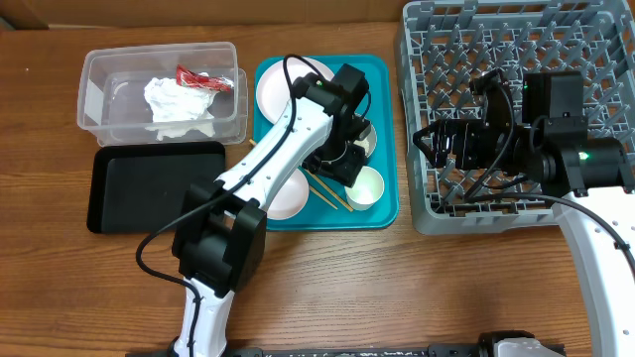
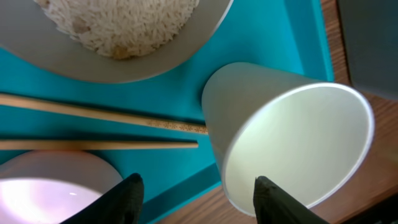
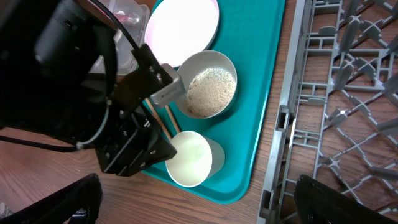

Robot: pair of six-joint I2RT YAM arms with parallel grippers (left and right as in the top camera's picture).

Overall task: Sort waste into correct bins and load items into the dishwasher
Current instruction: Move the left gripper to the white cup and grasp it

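Note:
The small white cup stands at the teal tray's front right corner, beside the bowl holding rice. My left gripper is open and straddles the cup's near wall, one fingertip over its mouth and the other outside. Two chopsticks lie just left of the cup, next to an empty white bowl. The plate sits at the tray's back. The napkin and red wrapper lie in the clear tub. My right gripper hangs open and empty over the grey dish rack.
The black tray lies on the table in front of the clear tub. The teal tray sits between the bins and the rack, close to the rack's left wall. My left arm crosses the tray diagonally.

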